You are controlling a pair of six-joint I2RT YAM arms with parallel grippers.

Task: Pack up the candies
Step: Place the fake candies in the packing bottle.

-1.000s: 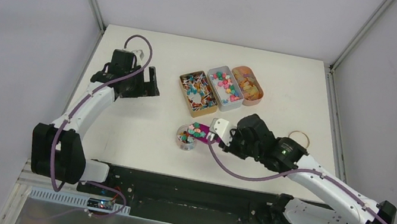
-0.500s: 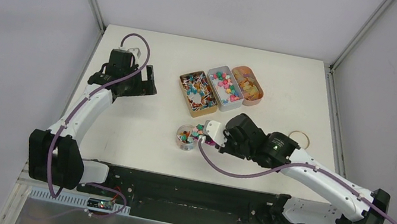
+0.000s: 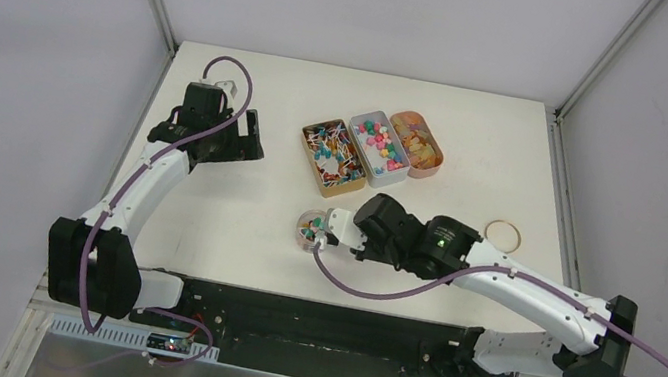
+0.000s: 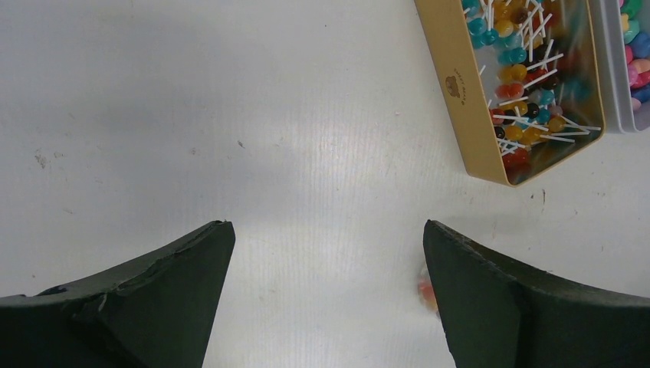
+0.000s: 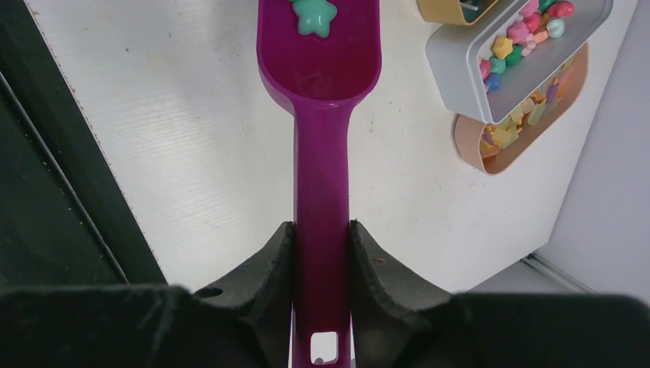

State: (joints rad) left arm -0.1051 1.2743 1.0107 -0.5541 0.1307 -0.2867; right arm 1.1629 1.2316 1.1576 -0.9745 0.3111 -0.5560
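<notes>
The candies fill three tins: stick sweets in a gold tin [image 3: 332,156], star shapes in a grey tin [image 3: 379,147], orange-yellow pieces in a pink tin [image 3: 416,143]. More candies lie in a small round clear cup [image 3: 310,230]. My right gripper [image 5: 321,230] is shut on the handle of a magenta scoop [image 5: 320,115], whose bowl holds a green star candy [image 5: 310,15]. In the top view the right gripper [image 3: 339,230] sits right beside the cup and hides the scoop. My left gripper [image 4: 328,230] hangs open over bare table, left of the gold tin [image 4: 460,100].
A tan rubber ring [image 3: 503,234] lies on the table behind my right arm. A blurred orange-red speck [image 4: 426,291] shows by the left gripper's right finger. The black base rail [image 3: 319,323] runs along the near edge.
My right arm has moved left toward the cup, and the scoop, loaded with candies and plainly visible a second ago, is now hidden under the gripper. The left arm shifted slightly, then stayed still.
</notes>
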